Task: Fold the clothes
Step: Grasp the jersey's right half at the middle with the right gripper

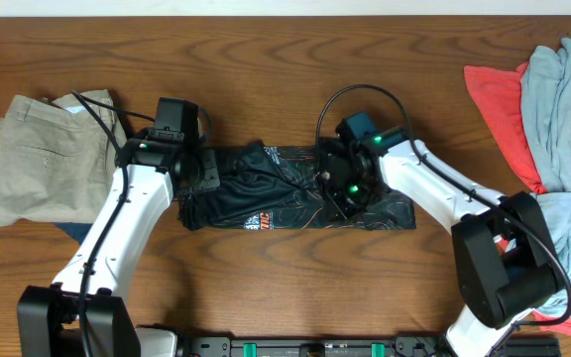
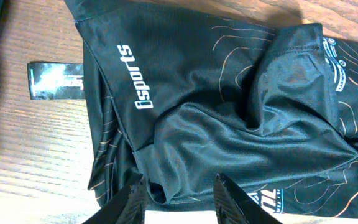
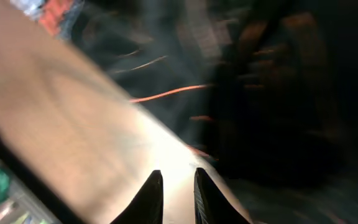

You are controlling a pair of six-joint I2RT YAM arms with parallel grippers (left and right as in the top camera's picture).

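The clothes point(image 1: 266, 188), a black jersey with thin orange lines and logos, lie as a long rumpled strip across the middle of the table. My left gripper point(image 1: 206, 177) is at the strip's left end. In the left wrist view its fingers point(image 2: 132, 196) stand apart over a raised fold of the jersey point(image 2: 229, 93), the white "sports" print just ahead. My right gripper point(image 1: 337, 198) hovers over the strip's right half. The right wrist view is blurred: the gripper point(image 3: 179, 186) shows a narrow gap with only bright table point(image 3: 73, 124) behind it, and the dark jersey point(image 3: 278, 93) is to the right.
Folded khaki trousers point(image 1: 38, 154) lie at the left edge. A heap of red point(image 1: 499, 99) and grey-blue garments point(image 1: 563, 109) fills the right edge. A small black tag point(image 2: 55, 81) rests on the wood beside the jersey. A black rail point(image 1: 295, 347) runs along the front.
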